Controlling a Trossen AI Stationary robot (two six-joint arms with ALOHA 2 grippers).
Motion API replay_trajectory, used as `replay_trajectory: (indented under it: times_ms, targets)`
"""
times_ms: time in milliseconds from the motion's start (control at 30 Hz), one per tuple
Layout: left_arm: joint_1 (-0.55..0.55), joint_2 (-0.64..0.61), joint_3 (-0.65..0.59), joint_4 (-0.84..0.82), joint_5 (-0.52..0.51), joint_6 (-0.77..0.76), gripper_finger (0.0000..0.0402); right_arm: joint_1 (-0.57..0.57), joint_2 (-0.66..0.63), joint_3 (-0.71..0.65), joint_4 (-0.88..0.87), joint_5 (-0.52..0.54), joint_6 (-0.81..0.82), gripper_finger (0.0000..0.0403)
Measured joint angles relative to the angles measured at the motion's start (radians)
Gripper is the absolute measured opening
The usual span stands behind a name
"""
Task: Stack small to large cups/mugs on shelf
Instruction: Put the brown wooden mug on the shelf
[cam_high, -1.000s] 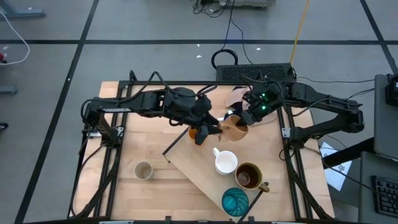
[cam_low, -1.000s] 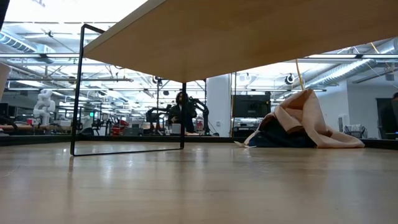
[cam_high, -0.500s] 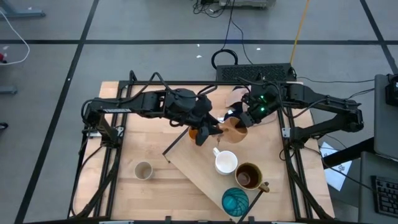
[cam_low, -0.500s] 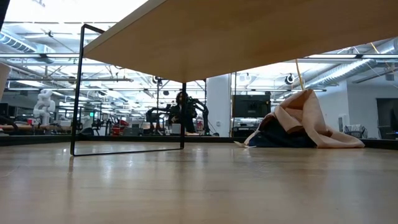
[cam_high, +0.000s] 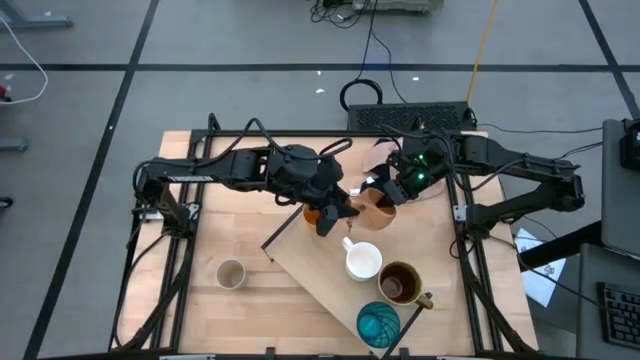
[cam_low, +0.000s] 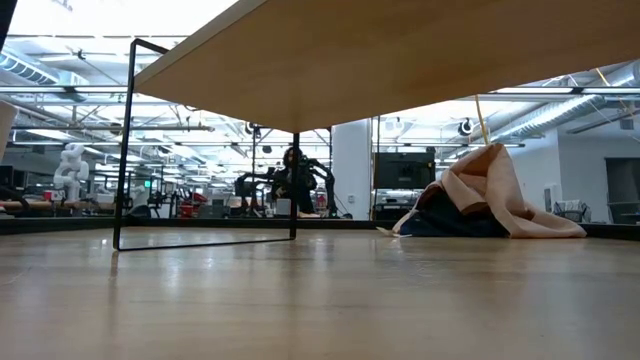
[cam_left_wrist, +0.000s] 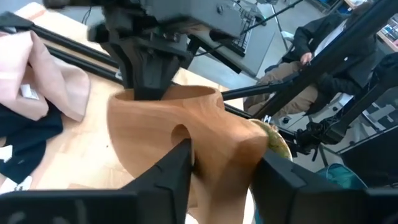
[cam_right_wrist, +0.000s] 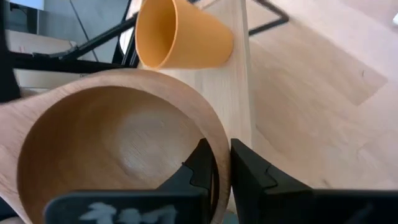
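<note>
A tan wooden handled cup (cam_high: 378, 207) hangs over the shelf's (cam_high: 310, 265) far end, between both grippers. My right gripper (cam_high: 386, 192) comes from the right and is shut on the cup's rim. My left gripper (cam_high: 335, 210) comes from the left, its fingers closed in on the cup's handle. An orange cup (cam_right_wrist: 180, 34) sits on the shelf just beside them. A white mug (cam_high: 362, 261), a dark brown mug (cam_high: 399, 283) and a teal cup (cam_high: 378, 322) stand along the shelf. A beige-grey cup (cam_high: 231, 273) stands on the table at the near left. My left gripper pinches the tan cup's handle (cam_left_wrist: 233, 146) between its two fingers, one finger (cam_left_wrist: 180, 165) by the handle's hole. It comes slanting down from the table's left. My right gripper holds the cup's rim (cam_right_wrist: 219, 146), one finger (cam_right_wrist: 200, 163) inside the bowl and one outside. The cup is tilted and lifted clear.
Pink and navy cloths (cam_left_wrist: 37, 93) lie bunched at the table's far side behind the grippers. The shelf runs slantwise from the middle toward the near right corner; its underside (cam_low: 400, 60) fills the top of the low view. Bare tabletop lies at the left.
</note>
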Motion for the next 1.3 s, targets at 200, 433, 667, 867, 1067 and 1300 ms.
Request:
replay_trajectory:
  times_ms: [200,433,667,867,1067,1300]
  targets:
    - [0.001,0.0,0.0,0.007,-0.022,0.009,0.0106,0.024,0.001,-0.001,-0.008,-0.005,0.021,0.0021]
    - [0.002,0.001,0.0,0.007,0.007,0.006,0.0106,0.028,0.001,-0.001,-0.019,-0.006,0.001,0.0021]
    - [0.004,0.002,0.0,0.012,0.036,-0.01,0.0106,0.01,0.0,-0.001,-0.019,-0.022,-0.07,0.0048]
    - [0.002,0.002,0.0,0.015,0.056,-0.011,0.0106,0.01,-0.001,-0.001,-0.019,-0.023,-0.098,0.005]
    - [-0.008,0.0,0.0,0.016,0.025,0.012,0.0106,0.009,-0.001,-0.001,-0.019,-0.015,-0.134,0.0054]
    - [-0.008,-0.003,-0.002,0.013,0.04,0.015,0.0105,-0.005,-0.004,0.003,0.006,-0.015,-0.183,0.0083]
